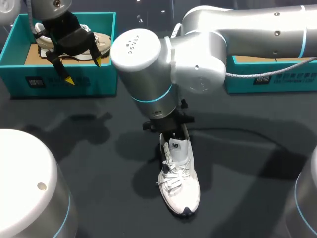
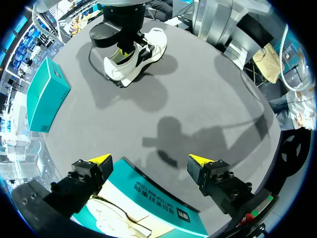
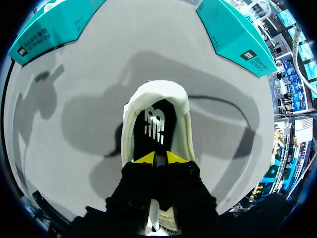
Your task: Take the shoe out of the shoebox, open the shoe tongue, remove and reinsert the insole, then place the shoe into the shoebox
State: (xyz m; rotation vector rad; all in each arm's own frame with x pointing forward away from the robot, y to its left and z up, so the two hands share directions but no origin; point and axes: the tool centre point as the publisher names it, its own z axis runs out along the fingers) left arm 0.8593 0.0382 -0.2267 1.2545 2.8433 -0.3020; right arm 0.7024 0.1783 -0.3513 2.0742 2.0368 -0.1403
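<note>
At upper left, our left gripper (image 1: 83, 70) hangs wide open and empty over the teal cardboard shoebox (image 1: 20, 74). The white lace-up sneaker (image 1: 179, 186) stands outside it at lower centre, so taking it out is done. Our right gripper (image 3: 156, 158), tips pinched together, sits in the collar over the dark insole (image 3: 154, 124). We cannot tell whether it grips anything. Insole work and reboxing likely remain.

At the far side of the dark grey table (image 1: 89, 168), over on my left, an open teal box (image 1: 101, 79) stands with its brown cardboard floor showing, and inside it a beige and white laced shoe (image 1: 105, 43) rests on that floor near the box's right wall.
</note>
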